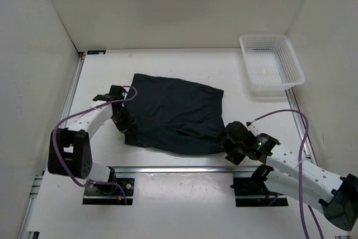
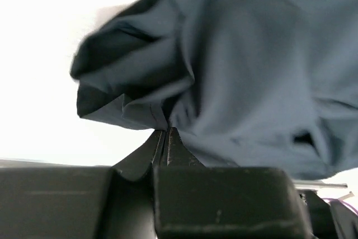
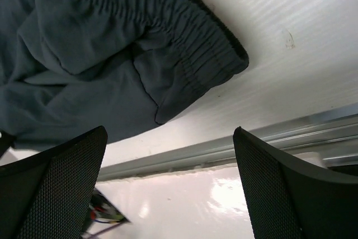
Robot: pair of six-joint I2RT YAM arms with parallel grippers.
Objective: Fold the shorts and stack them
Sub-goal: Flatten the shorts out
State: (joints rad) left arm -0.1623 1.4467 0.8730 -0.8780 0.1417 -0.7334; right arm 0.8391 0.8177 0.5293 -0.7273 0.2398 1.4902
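Observation:
The dark navy shorts (image 1: 176,113) lie spread on the white table in the middle of the top view. My left gripper (image 1: 127,126) is at their near left corner, shut on a bunched fold of the fabric (image 2: 162,117). My right gripper (image 1: 228,144) is open and empty at the near right corner, just off the cloth. The right wrist view shows the gathered waistband (image 3: 196,43) and a corner of fabric above and between my open fingers (image 3: 61,166).
A white mesh basket (image 1: 271,64) stands at the back right. A metal rail (image 1: 179,169) runs along the near table edge, also seen in the right wrist view (image 3: 224,149). White walls enclose the table.

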